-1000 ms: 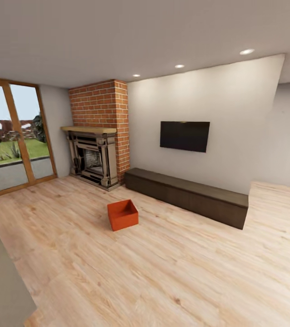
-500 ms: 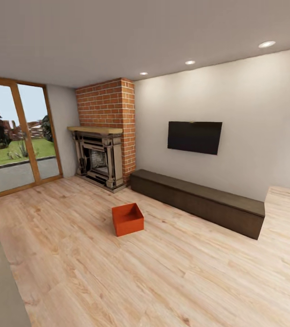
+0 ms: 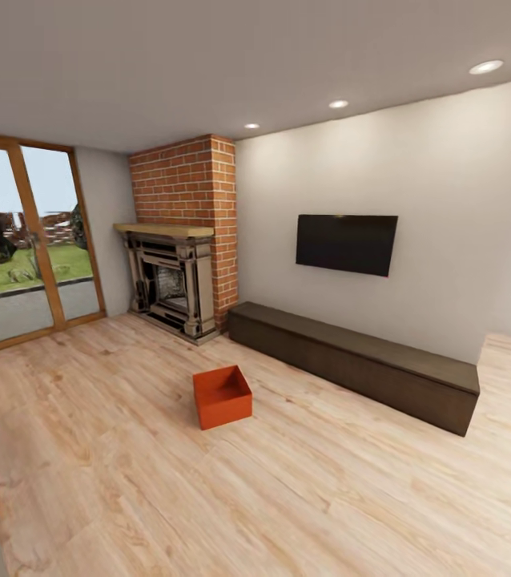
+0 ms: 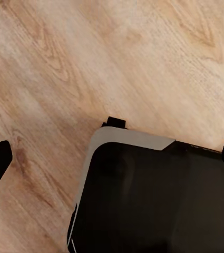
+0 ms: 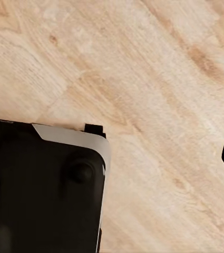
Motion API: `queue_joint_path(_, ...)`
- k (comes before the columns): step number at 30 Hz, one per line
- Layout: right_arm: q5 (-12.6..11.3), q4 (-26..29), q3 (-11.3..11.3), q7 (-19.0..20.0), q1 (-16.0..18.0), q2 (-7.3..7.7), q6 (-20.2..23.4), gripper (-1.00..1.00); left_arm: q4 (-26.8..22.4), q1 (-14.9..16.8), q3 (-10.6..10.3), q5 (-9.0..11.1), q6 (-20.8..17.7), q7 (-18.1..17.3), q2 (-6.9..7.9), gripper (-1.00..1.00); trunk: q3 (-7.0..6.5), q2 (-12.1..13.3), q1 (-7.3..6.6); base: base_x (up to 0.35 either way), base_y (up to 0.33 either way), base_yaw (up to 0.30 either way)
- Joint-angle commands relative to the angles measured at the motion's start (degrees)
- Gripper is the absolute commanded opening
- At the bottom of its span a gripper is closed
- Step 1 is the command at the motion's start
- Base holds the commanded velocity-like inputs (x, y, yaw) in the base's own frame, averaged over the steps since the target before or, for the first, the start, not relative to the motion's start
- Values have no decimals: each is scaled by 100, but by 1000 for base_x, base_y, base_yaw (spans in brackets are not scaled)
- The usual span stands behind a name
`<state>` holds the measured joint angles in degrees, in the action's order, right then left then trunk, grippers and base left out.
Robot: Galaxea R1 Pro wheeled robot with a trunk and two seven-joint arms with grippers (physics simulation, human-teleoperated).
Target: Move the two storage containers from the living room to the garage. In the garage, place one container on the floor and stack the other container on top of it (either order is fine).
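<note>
Lidless orange storage container (image 3: 222,396) sits on the wood plank floor (image 3: 327,481), centre-left of my head frame, well below the brick fireplace (image 3: 177,240) and TV (image 3: 346,244). Both my grippers are open.

From my head camera, one open orange-red rectangular plastic storage container (image 3: 222,396) sits alone on the light wood plank floor (image 3: 303,497), out in front of the red brick fireplace (image 3: 177,240) and well apart from it. To the fireplace's left is the wood-framed glass door (image 3: 23,240); to its right a long low dark brown cabinet (image 3: 356,362) runs along the white wall (image 3: 448,208), with the flat black wall TV (image 3: 346,244) above it. Both wrist cameras show me the robot's dark base (image 4: 154,195) standing on those planks.
</note>
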<state>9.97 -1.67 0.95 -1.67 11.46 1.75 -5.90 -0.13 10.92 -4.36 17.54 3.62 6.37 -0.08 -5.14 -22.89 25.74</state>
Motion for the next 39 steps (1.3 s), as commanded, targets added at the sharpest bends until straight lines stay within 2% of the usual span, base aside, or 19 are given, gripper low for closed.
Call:
queue_joint_path(1, 49, -18, 12, -18, 6, 0, -36, 100, 4, 2, -47, 47, 16, 14, -1, 100, 2, -3, 5, 300, -135, 0)
queue_joint_path(39, 65, -18, 19, -9, 6, -25, -28, 100, 4, 1, -39, 47, 16, 14, -1, 100, 2, -3, 5, 291, -180, 0)
